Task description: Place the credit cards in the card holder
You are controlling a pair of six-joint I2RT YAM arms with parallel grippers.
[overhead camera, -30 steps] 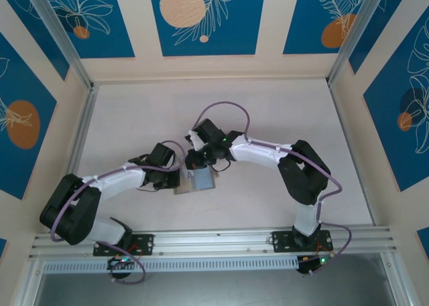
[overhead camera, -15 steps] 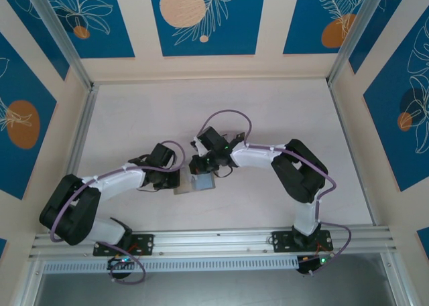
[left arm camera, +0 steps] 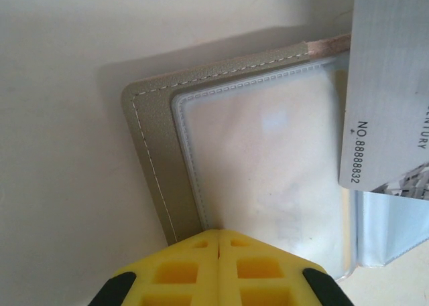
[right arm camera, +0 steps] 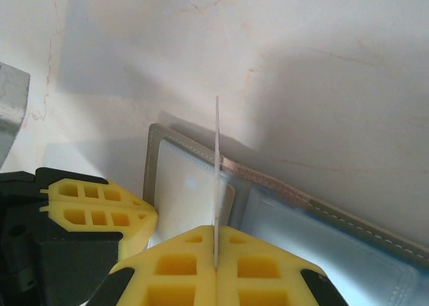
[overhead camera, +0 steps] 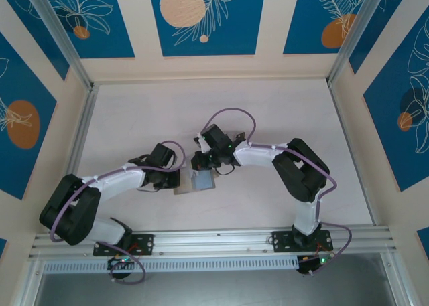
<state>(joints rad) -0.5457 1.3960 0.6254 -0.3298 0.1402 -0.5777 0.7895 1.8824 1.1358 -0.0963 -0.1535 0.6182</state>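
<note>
Card loading position: both grippers closed at the open card holder (left arm camera: 161, 159), which lies flat near the middle of the counter (overhead camera: 134, 118).

The card holder is grey with pale stitching, and a clear pocket (left arm camera: 268, 179) faces up inside it. The left gripper (left arm camera: 218, 242) sits at the card holder's left edge, its yellow fingers pressed together on that edge so that no gap shows between them. The right gripper (right arm camera: 216, 236) is directly above the card holder, fingers clamped tight on a white-grey credit card (left arm camera: 392, 78) that bears a printed number. The credit card stands on edge over the card holder's fold, just beside the clear pocket; whether its lower edge has entered a pocket cannot be determined.
</note>
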